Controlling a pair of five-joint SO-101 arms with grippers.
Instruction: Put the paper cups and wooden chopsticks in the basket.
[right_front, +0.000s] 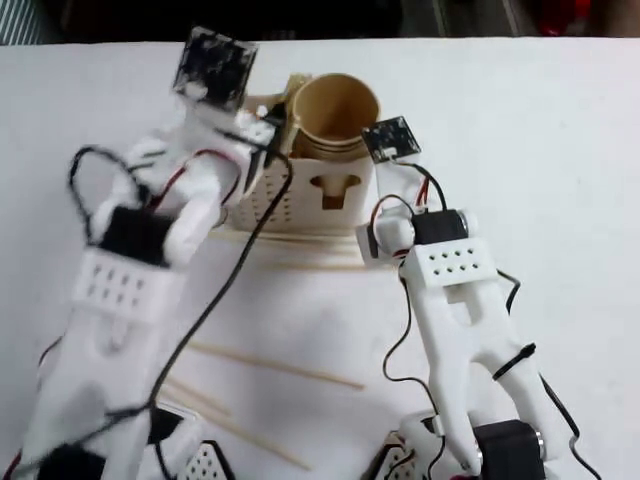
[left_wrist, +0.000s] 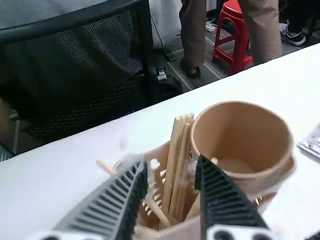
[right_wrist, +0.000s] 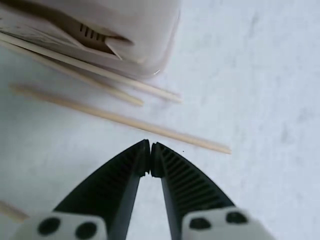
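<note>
The pale perforated basket (right_front: 300, 205) stands at the table's far middle with stacked paper cups (right_front: 335, 105) in it. My left gripper (left_wrist: 171, 164) hovers open over the basket's left part (left_wrist: 152, 220), above several wooden chopsticks (left_wrist: 175, 160) standing inside beside the cups (left_wrist: 245, 145). My right gripper (right_wrist: 150, 147) is shut and empty, low over the table by the basket's front right corner (right_wrist: 125, 30). One loose chopstick (right_wrist: 125, 120) lies just ahead of its tips, and two more lie against the basket's foot. Other chopsticks (right_front: 275, 365) lie nearer the arms' bases.
The right arm (right_front: 445, 260) stretches from the near edge toward the basket, and the left arm (right_front: 130, 270) runs up the left side. Black cables hang across the middle. A mesh chair (left_wrist: 75, 75) and a red stool (left_wrist: 240, 35) stand beyond the table's far edge.
</note>
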